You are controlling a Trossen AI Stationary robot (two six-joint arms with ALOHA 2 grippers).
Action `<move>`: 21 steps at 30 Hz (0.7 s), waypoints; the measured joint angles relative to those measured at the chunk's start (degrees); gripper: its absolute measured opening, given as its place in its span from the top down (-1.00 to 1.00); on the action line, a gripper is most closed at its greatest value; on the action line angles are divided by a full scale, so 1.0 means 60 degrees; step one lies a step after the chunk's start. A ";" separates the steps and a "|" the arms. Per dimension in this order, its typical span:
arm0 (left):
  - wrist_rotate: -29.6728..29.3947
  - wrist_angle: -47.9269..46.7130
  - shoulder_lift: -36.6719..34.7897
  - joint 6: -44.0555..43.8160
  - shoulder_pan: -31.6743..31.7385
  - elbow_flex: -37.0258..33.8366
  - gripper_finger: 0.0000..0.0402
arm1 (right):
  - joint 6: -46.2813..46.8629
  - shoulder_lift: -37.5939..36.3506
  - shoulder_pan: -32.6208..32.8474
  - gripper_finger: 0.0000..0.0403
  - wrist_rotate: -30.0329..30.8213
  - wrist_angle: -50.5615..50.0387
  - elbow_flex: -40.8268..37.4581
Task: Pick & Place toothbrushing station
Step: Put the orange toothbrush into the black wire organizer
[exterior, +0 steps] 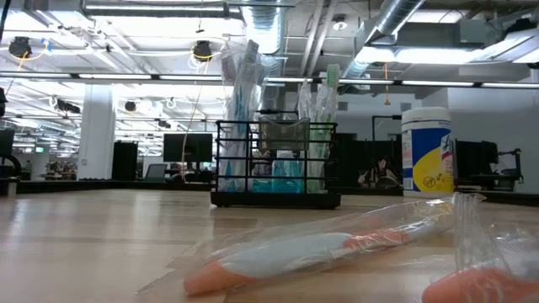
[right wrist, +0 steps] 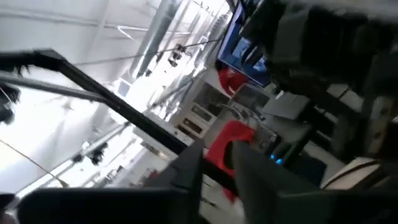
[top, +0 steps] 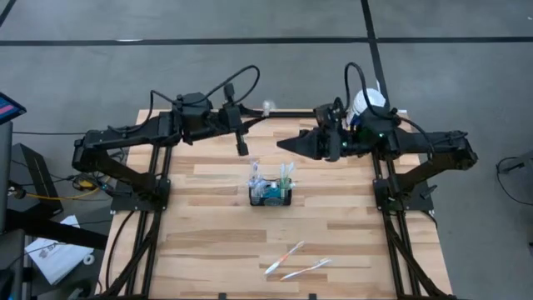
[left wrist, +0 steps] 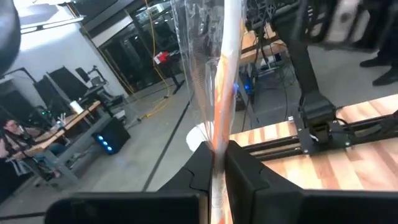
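Observation:
The black wire-mesh caddy (top: 271,195) stands on its base at the table's middle, with several wrapped toothbrushes upright in it; it also shows in the low view (exterior: 274,168). My left gripper (top: 256,112) is above the table's far edge, shut on a clear-wrapped white and orange toothbrush (left wrist: 219,81). My right gripper (top: 281,143) is in the air beyond the caddy, pointing toward the table's left; its fingers (right wrist: 186,171) look shut and hold nothing. Two wrapped toothbrushes (top: 285,258) (top: 306,268) lie flat near the front edge. My left gripper (left wrist: 217,158) pinches the wrapped toothbrush's shaft (left wrist: 216,140) between its two fingers, through the clear wrapper. The fingers come at it about level and lie across it. The toothbrush stands roughly upright, reaching well above the fingers, lifted clear of the table.
A white cylindrical tub with a yellow-blue label (top: 366,102) stands at the far right, beside the right arm; it also shows in the low view (exterior: 427,151). The two loose wrapped toothbrushes lie close before the low camera (exterior: 320,248). Bare wood lies to the caddy's left and right.

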 joint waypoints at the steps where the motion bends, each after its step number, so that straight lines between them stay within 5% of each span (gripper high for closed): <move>1: 0.0012 0.0000 0.0000 -0.0005 -0.0010 0.0000 0.95 | -0.0220 0.0001 -0.0002 0.56 -0.0054 -0.0021 0.0000; 5: 0.0330 -0.0011 -0.0012 -0.0291 -0.0040 0.0000 0.95 | -0.1840 -0.0011 -0.0027 0.14 -0.0040 -0.0428 0.0000; 10: 0.1978 0.0118 -0.0399 -0.2045 0.0034 0.0023 0.95 | -0.4316 -0.0186 -0.0063 -0.17 0.0349 -0.2017 0.0011; 16: 0.5105 0.1283 -0.0374 -0.5353 0.0640 0.0015 0.95 | -0.7157 -0.0095 -0.0150 -0.12 0.2512 -0.2827 -0.0004; 21: 0.5505 0.0782 -0.0375 -0.5787 0.0935 0.0015 0.95 | -0.7484 -0.0076 -0.0468 0.03 0.2361 -0.2459 0.0105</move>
